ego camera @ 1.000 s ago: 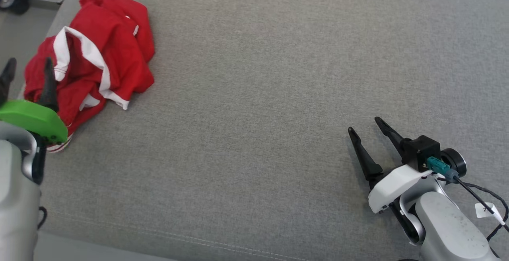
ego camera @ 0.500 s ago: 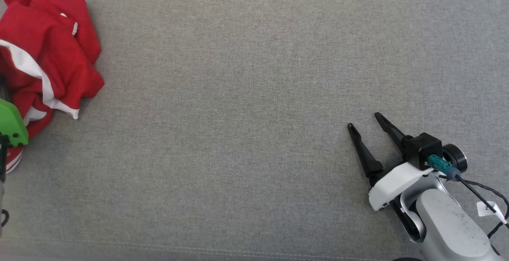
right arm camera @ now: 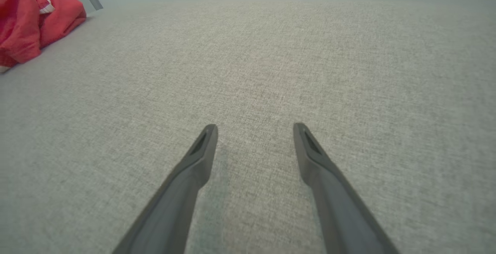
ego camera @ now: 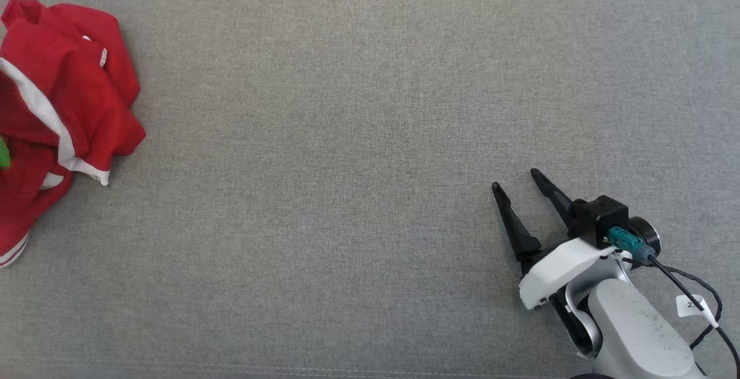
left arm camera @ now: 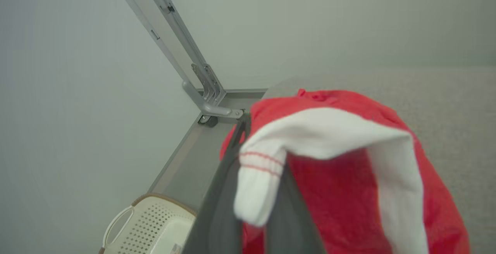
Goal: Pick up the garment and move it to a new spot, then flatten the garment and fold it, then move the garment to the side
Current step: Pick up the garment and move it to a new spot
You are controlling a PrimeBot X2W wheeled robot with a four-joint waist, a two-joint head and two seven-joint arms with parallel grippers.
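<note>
On the grey cloth table (ego camera: pixel 370 136), my left fingers (left arm camera: pixel 219 207) pinch the white ribbed cuff (left arm camera: pixel 257 169) of the limp, light red cloth garment (ego camera: pixel 87 96); my right fingers (ego camera: pixel 510 223) gape empty.

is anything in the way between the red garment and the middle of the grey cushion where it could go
Nothing visible does: just bare grey cushion lies between the red garment at the left edge and the open right tool.

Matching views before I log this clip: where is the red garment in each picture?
Head view: garment at the left edge, mid-height.
Left wrist view: garment centre to lower right, close up.
Right wrist view: garment in the top left corner.
Shared landmark: the grey cushion under it.
</note>
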